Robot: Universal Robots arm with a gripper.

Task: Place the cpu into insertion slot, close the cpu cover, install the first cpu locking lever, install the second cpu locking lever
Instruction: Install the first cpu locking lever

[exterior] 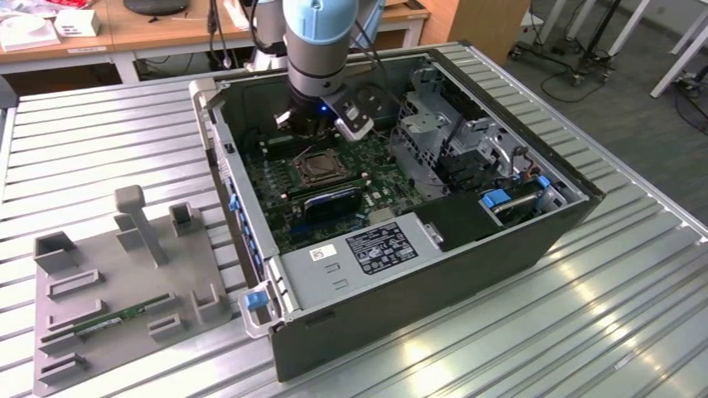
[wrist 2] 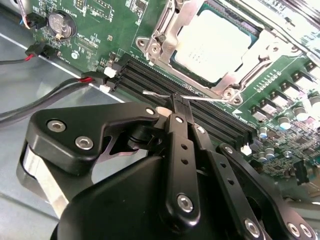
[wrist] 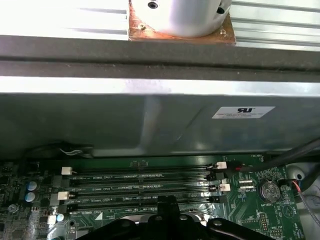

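We see a slatted metal table (exterior: pixel 619 274) carrying an open computer case (exterior: pixel 443 274) lying on its side, and beside it, toward the exterior view's left, a grey fixture tray (exterior: pixel 122 290) with upright holders. Inside the case lies the green motherboard (exterior: pixel 277 186), and the arm (exterior: pixel 321 41) reaches down into the case from above, ending over the board just beyond the socket. In the second wrist view the black gripper (wrist 2: pixel 176 102) has its two fingers (wrist 2: pixel 172 150) brought together, their tips pinched on a thin silvery locking lever (wrist 2: pixel 160 93) that runs across the long black memory slots (wrist 2: pixel 150 75). Just past those slots we see the insertion slot (wrist 2: pixel 172 22) with the cpu (wrist 2: pixel 212 45) already seated in it, its pale metal top facing up. The cpu cover (wrist 2: pixel 250 65) lies flat around the chip, framing it on all sides we can see. In the exterior view the socket (exterior: pixel 315 168) sits mid-board, close beneath the gripper (exterior: pixel 315 124). In the first wrist view the memory slots (wrist: pixel 140 187) run parallel beneath the case wall (wrist: pixel 150 120), with a coin cell battery (wrist: pixel 271 190) near them. Small round capacitors (wrist 2: pixel 285 122) stand beside the socket.
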